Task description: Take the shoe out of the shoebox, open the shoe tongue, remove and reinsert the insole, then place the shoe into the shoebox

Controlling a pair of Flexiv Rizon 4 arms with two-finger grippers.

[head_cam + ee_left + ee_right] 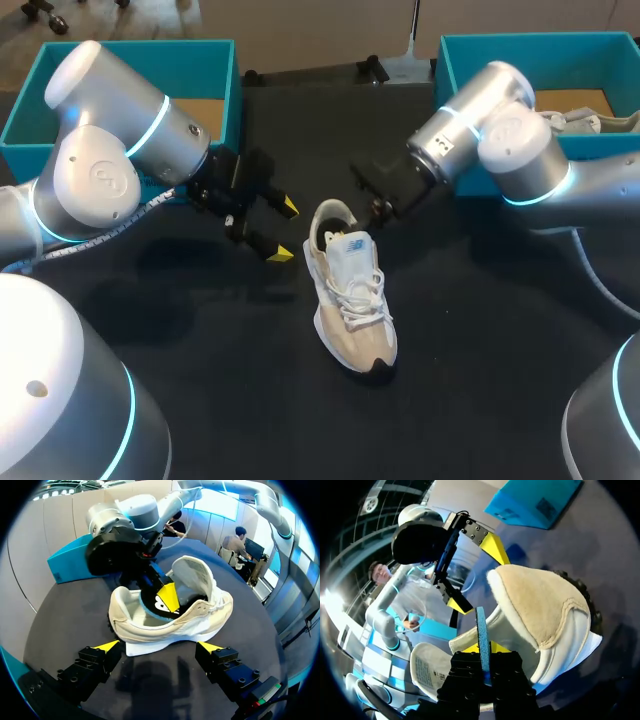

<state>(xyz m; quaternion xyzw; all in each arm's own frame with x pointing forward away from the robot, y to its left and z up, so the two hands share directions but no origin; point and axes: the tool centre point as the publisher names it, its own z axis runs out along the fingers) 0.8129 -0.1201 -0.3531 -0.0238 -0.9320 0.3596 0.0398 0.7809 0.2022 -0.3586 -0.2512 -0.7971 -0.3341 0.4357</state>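
Gripping a thin blue insole (481, 625) in the collar of the beige sneaker (352, 300) mid-frame, the right hand (484, 650) faces the open left hand (278, 230) nearby.

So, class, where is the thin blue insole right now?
In the right wrist view, the thin blue insole stands edge-on between the right gripper's fingers, at the beige sneaker's heel opening.

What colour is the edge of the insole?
Blue; the insole shows best in the right wrist view.

Head view overhead, wrist views close, all sharing shoe (352, 300)
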